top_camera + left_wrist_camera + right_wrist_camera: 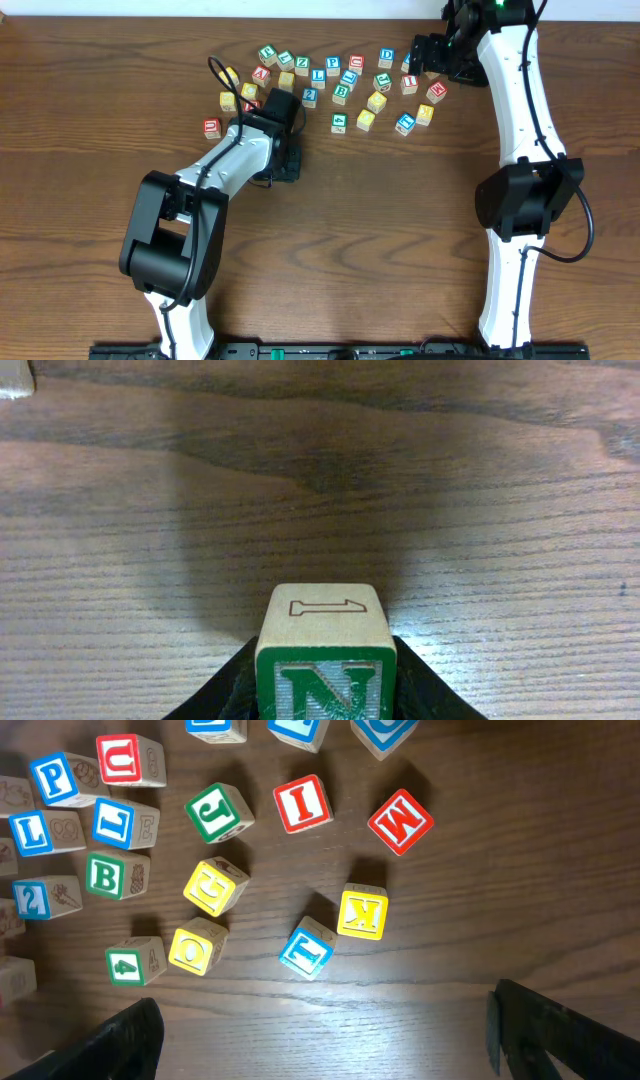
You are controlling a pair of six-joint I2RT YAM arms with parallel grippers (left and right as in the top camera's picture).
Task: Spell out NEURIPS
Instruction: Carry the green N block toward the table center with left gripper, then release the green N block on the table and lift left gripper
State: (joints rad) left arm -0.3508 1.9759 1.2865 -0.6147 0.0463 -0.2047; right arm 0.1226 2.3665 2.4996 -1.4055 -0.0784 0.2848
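Left fingers [222, 698] low, around N cube [325, 650]

Overhead faces down; both wrists view tabletop [400, 220] closely.

A pale wooden N cube [325, 660] bears a pale letter on a green face on a brown, grained table [150, 510], while the I cube [302, 803] and U cube [122, 760] show red, the P cube [52, 778] blue, the K cube [361, 912] yellow and the J cube [217, 812] green.
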